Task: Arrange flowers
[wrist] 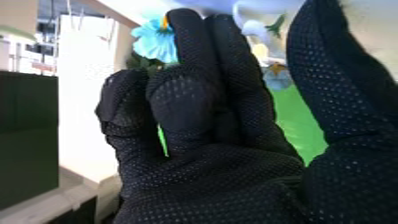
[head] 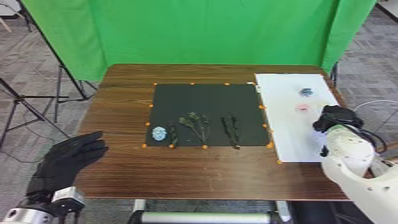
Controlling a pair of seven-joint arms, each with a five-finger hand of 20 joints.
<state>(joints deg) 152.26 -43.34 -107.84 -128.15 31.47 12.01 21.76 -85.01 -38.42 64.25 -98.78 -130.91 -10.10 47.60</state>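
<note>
Fingers of the black-gloved left hand point(head: 69, 156) spread loosely, holding nothing, by the near left part of the brown wooden table point(head: 195, 175). Near the close left corner of a dark rectangular mat point(head: 204, 97) lies a pale-blue flower head point(head: 159, 133), just beside a short dark-green stem point(head: 172, 136); then come a branching green sprig point(head: 193, 122) and thin dark twigs point(head: 229, 131). The black-gloved right hand point(head: 336, 119) is at the right edge of a white sheet point(head: 289, 135). In the wrist view some of its fingers are straight, others bent, the thumb apart, nothing visible in its grip; beyond them is a light-blue bloom point(wrist: 155, 45). Farther off on the sheet lie a small pink flower point(head: 303, 107) and a grey-blue one point(head: 306, 92). A green curtain point(head: 213, 30) hangs behind.
</note>
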